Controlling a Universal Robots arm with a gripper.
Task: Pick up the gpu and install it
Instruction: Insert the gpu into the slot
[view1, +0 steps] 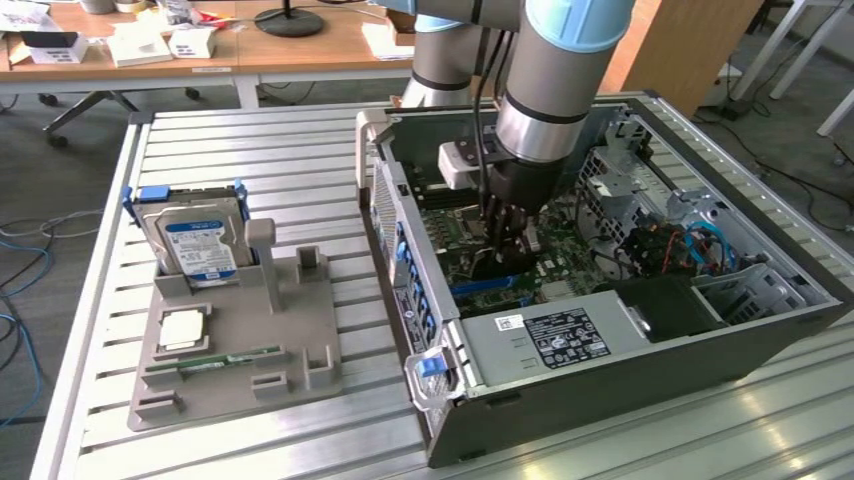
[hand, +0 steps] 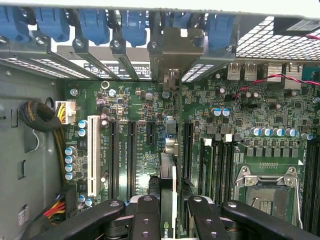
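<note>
While gripper clamps it, gpu edge-on between fingers, over motherboard

The gpu is a thin card, seen edge-on in the wrist view: a narrow dark board with a pale edge and a small green logo near the held end. It stands upright on its long edge over the green motherboard, in line with the black expansion slots, gripped between the fingers of the end effector. Its far end carries a grey metal bracket that meets the rear wall of the computer case. In the exterior view the card is at the centre of the frame, deep inside the open case. Whether it is fully seated in a slot cannot be told.
</note>
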